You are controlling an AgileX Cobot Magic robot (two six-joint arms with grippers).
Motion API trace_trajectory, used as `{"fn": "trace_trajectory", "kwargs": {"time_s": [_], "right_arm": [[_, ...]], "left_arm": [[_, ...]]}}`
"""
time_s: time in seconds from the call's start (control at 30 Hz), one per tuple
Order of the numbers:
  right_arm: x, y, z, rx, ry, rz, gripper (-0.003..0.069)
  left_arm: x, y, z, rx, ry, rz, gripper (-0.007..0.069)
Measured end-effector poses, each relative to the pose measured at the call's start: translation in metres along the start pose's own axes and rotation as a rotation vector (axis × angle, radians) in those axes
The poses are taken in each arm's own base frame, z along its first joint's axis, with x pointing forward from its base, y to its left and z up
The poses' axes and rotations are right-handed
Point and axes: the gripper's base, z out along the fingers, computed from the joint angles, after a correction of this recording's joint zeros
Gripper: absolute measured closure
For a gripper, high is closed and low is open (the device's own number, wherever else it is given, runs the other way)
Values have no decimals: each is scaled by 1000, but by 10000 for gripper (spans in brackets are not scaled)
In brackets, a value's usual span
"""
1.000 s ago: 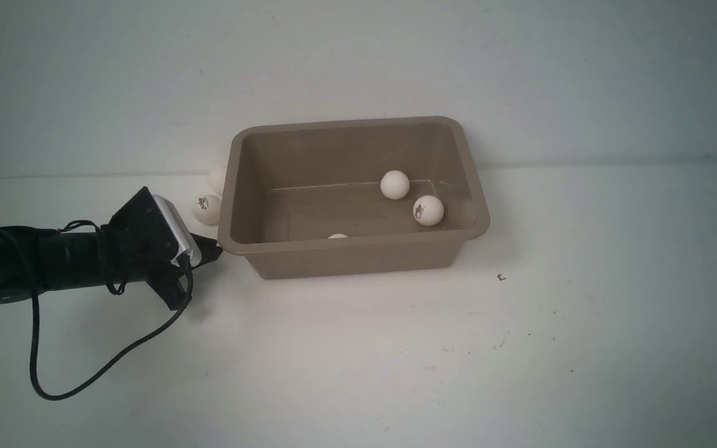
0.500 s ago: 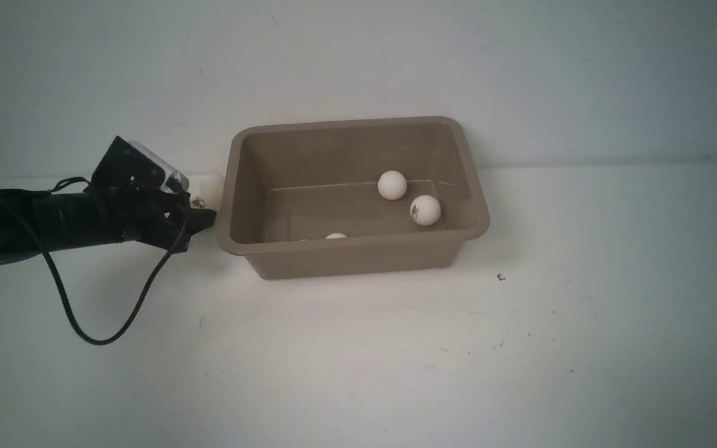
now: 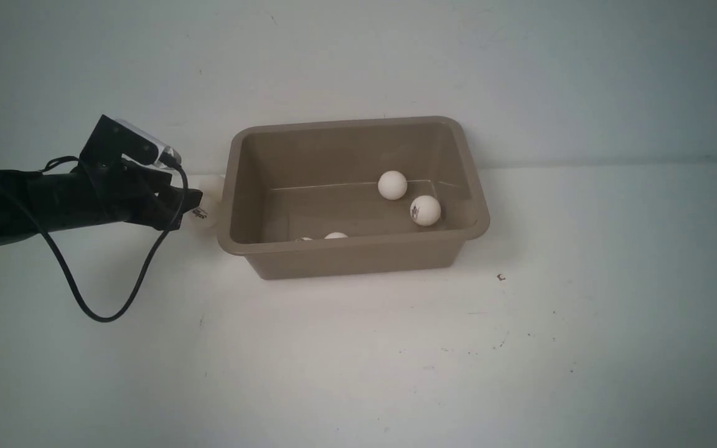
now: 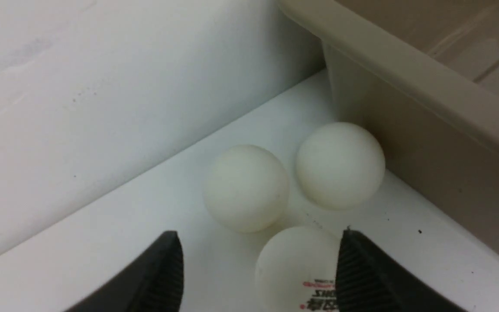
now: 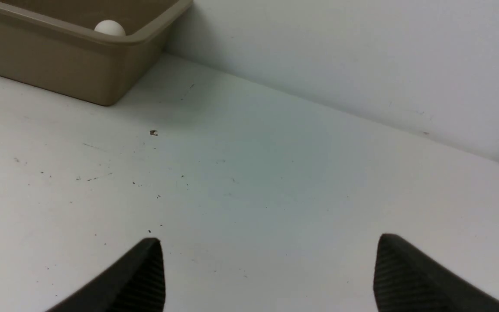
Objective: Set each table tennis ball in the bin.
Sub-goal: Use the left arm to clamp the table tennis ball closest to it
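The taupe bin (image 3: 351,245) stands at the back of the table. Two table tennis balls (image 3: 392,185) (image 3: 426,210) lie inside at the right, and a third (image 3: 335,236) peeks over the front rim. Outside its left wall (image 4: 431,143), three balls cluster: two plain ones (image 4: 246,187) (image 4: 339,164) and a logo ball (image 4: 297,268). My left gripper (image 4: 259,234) is open, low beside the bin, with the logo ball between its fingers, close to one finger (image 4: 362,273) and apart from the other. My right gripper (image 5: 269,242) hangs open over bare table.
The white wall (image 4: 102,86) runs just behind the ball cluster, which sits in the corner between it and the bin. The left arm's black cable (image 3: 103,311) loops down onto the table. A small dark speck (image 3: 501,277) lies right of the bin.
My left gripper has moved from the bin's front left corner back toward the wall and has opened from shut. The logo ball is now between its fingers.
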Motion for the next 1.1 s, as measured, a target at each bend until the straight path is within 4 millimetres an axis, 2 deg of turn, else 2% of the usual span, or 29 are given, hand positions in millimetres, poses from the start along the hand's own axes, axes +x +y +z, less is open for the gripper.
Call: {"fn": "trace_trajectory", "kwargs": {"time_s": [0.33, 0.63, 0.9, 1.1], "right_arm": [[0, 0, 0, -1, 1, 26, 69], [0, 0, 0, -1, 1, 27, 69], [0, 0, 0, -1, 1, 27, 69], [0, 0, 0, -1, 1, 28, 69]], "left_arm": [[-3, -4, 0, 48, -32, -59, 195], [26, -7, 17, 81, 19, -148, 163], [37, -14, 28, 99, 42, -112, 153], [34, -21, 33, 112, 40, -66, 169]]}}
